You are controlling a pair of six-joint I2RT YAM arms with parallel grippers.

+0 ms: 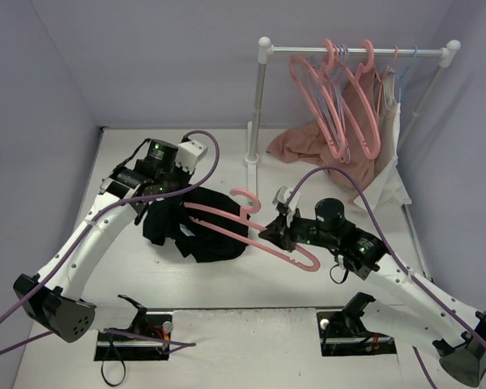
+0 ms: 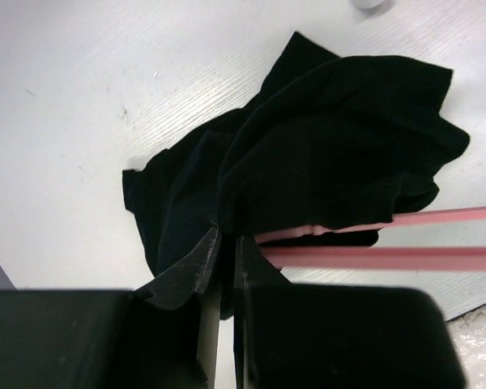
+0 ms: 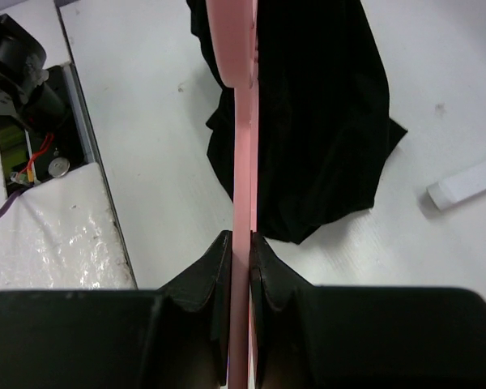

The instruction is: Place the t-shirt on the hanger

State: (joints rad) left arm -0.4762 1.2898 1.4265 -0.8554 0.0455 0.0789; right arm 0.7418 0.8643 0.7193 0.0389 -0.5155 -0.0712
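Observation:
The black t-shirt (image 1: 201, 228) lies bunched on the white table, left of centre. One end of the pink hanger (image 1: 227, 219) is inside it; the hook (image 1: 248, 198) and the other end stick out to the right. My left gripper (image 1: 156, 204) is shut on a fold at the shirt's left edge. In the left wrist view its jaws (image 2: 227, 240) pinch black fabric, with the t-shirt (image 2: 332, 154) beyond and the hanger bars (image 2: 389, 258) to the right. My right gripper (image 1: 274, 235) is shut on the hanger's bar. The right wrist view shows the hanger (image 3: 243, 146) clamped, running into the t-shirt (image 3: 324, 113).
A white clothes rack (image 1: 263, 97) stands at the back right with several pink hangers (image 1: 340, 97) and thin pale-blue ones. A dusty-pink garment (image 1: 308, 146) and a white garment (image 1: 389, 162) hang from it. The rack's white foot (image 3: 466, 182) lies close to the shirt.

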